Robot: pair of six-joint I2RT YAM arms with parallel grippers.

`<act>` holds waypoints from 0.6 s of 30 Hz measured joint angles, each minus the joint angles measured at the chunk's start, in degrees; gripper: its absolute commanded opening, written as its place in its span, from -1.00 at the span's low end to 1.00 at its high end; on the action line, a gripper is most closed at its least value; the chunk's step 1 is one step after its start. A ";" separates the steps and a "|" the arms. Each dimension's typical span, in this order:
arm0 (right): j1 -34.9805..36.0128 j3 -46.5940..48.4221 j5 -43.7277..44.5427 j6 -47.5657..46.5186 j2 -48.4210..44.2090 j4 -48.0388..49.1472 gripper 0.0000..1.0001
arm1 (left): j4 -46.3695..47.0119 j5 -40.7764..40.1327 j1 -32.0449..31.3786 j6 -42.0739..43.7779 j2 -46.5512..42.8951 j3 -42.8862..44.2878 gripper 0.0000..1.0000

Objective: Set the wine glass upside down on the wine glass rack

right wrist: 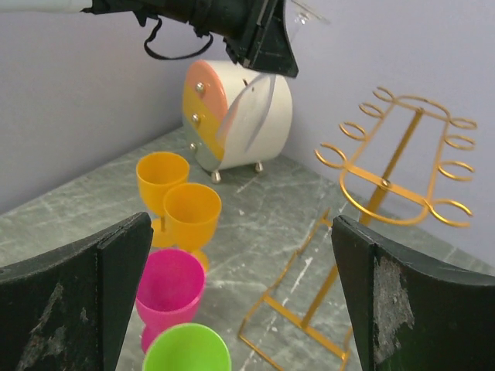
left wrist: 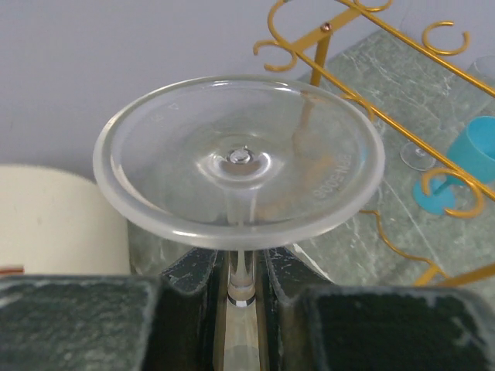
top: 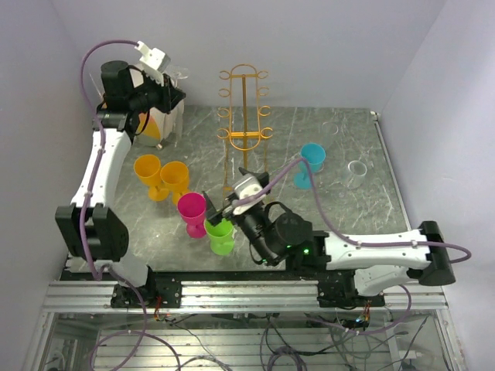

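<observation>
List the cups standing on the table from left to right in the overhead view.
Orange goblet → second orange goblet → pink goblet → green goblet → blue goblet → clear glass.

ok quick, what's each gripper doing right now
left gripper: closed on the stem of the wine glass
right gripper: open, holding nothing
</observation>
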 measured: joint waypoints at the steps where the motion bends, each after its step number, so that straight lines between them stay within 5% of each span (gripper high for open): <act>1: -0.63 -0.81 -0.02 1.64 -1.62 -2.16 1.00 | 1.38 0.85 -0.07 0.70 1.79 1.07 -0.86; 18: -9.70 -8.81 1.81 20.94 -21.11 -24.85 1.00 | 10.56 24.50 -0.22 6.95 32.87 28.76 -0.86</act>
